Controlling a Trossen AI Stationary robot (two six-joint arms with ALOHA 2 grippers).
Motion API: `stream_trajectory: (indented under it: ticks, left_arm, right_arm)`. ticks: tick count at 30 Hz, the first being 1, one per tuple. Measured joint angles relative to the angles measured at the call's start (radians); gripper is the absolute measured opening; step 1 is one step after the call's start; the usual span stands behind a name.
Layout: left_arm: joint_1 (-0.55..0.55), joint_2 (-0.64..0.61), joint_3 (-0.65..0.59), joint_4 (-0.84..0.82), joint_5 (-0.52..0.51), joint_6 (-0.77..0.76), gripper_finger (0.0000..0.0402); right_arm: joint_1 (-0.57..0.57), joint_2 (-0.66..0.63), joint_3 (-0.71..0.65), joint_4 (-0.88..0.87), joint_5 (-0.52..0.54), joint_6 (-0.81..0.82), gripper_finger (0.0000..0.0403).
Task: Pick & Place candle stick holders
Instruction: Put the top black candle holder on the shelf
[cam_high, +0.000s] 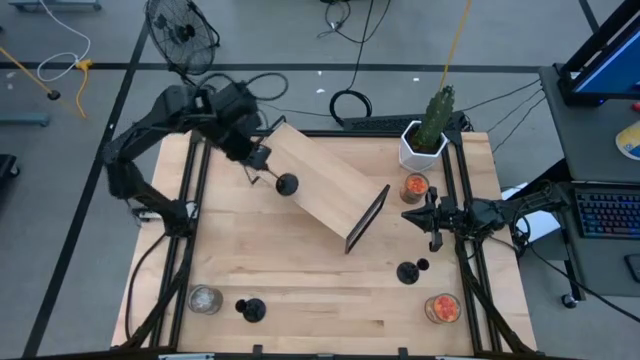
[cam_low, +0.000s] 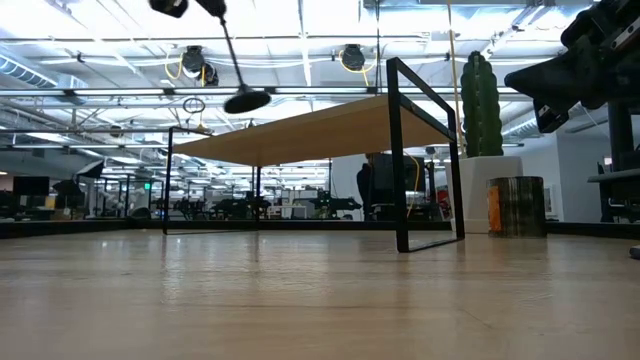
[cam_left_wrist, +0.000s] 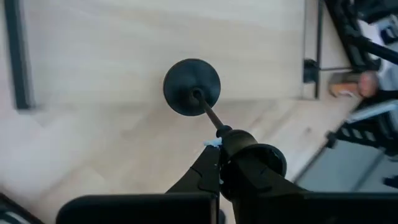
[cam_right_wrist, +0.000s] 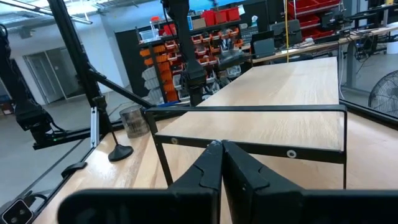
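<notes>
My left gripper (cam_high: 258, 158) is shut on a black candle stick holder (cam_high: 280, 180) in the air over the left end of a wooden shelf (cam_high: 320, 185). In the low view its disc base (cam_low: 246, 101) hangs just above the shelf top. A second holder (cam_high: 250, 309) stands on its base near the front left. A third (cam_high: 410, 270) stands at the front right. My right gripper (cam_high: 430, 215) waits shut at the right side, level with the shelf's black frame (cam_right_wrist: 249, 109). My left gripper pinches the holder's top end, at the small cup (cam_left_wrist: 222, 132), between its two fingers (cam_left_wrist: 205, 168). The fingers slant down from the far left. The stem (cam_left_wrist: 208, 113) runs on beyond the fingertips. The holder hangs tilted, disc base (cam_left_wrist: 191, 87) lowest, clear of the shelf.
Glass jars stand at the front left (cam_high: 204, 299), the front right (cam_high: 442, 307) and beside the shelf's right end (cam_high: 415, 187). A cactus in a white pot (cam_high: 430, 130) is at the far right. Bare tabletop (cam_high: 330, 290) lies in front of the shelf.
</notes>
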Motion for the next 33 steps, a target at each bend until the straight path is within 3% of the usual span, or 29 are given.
stream_trajectory:
  ticks: [9,21,33]
  left_arm:
    - [0.087,0.14,0.166,0.004,0.007,0.102,0.001]
    - [0.245,0.157,0.172,0.002,-0.069,0.136,0.001]
    - [0.324,0.221,0.172,0.012,-0.044,0.175,0.001]
  right_arm:
    - [0.0,0.0,0.0,0.0,-0.001,0.0,0.0004]
    - [0.0,0.0,0.0,0.0,-0.001,0.0,0.0004]
    - [0.0,0.0,0.0,0.0,-0.002,0.0,0.0004]
